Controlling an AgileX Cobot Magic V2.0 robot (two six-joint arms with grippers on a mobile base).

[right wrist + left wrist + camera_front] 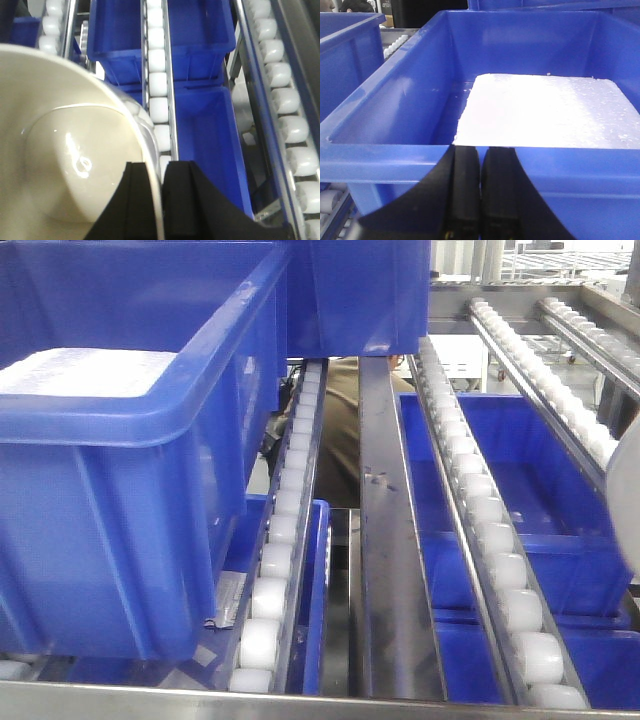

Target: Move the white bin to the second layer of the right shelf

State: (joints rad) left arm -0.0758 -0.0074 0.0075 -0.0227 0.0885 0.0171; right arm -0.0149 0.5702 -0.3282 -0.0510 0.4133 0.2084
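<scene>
where the rack's left side carries it, a large blue crate (120, 470) rests on the roller rails, a white foam slab (545, 112) lying inside; left gripper (480, 195) sits at the crate's near rim, its 2 fingers pressed together on nothing. centre: roller rail (275, 580) and bare steel channel (390, 570), lower blue crates (540, 500) beneath. right: white bin (60, 160), held above the rails, its wall clamped between the right gripper (161, 200) fingers.
</scene>
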